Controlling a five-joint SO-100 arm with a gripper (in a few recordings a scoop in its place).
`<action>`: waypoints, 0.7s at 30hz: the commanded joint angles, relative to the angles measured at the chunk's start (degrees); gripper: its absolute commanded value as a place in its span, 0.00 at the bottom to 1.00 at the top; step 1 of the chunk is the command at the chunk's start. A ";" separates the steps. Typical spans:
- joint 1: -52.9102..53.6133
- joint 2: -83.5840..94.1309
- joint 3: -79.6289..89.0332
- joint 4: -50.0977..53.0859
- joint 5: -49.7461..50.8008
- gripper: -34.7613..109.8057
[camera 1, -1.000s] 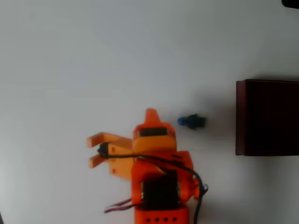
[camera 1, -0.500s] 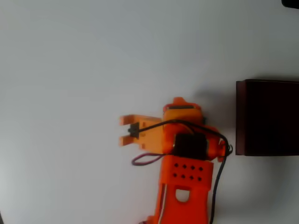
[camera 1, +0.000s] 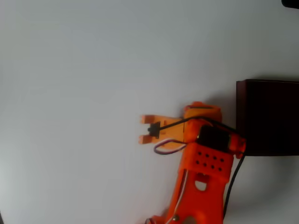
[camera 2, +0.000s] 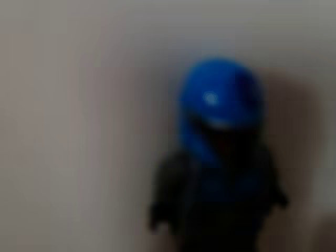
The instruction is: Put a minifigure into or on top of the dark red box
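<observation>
The minifigure (camera 2: 220, 136) shows very close and blurred in the wrist view, with a bright blue rounded head above a dark body, lying on the white table. In the overhead view my orange arm covers the spot where it lies. My gripper (camera 1: 201, 111) hangs over that spot, just left of the dark red box (camera 1: 240, 116), which stands at the right edge with a near-black inside. The jaws are hidden under the arm's body, so open or shut cannot be made out.
The white table (camera 1: 93, 93) spreads wide to the left and above the arm. A two-pronged orange bracket (camera 1: 150, 129) sticks out left from the wrist. A black object (camera 1: 290, 3) sits in the top right corner.
The arm has swung right, toward the box. It now covers the minifigure, which lay in the open a second ago.
</observation>
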 commanded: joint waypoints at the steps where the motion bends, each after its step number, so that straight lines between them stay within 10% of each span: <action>1: 1.41 0.79 -0.44 -1.14 -2.55 0.39; 21: 6.42 -1.67 3.34 -7.12 -6.15 0.39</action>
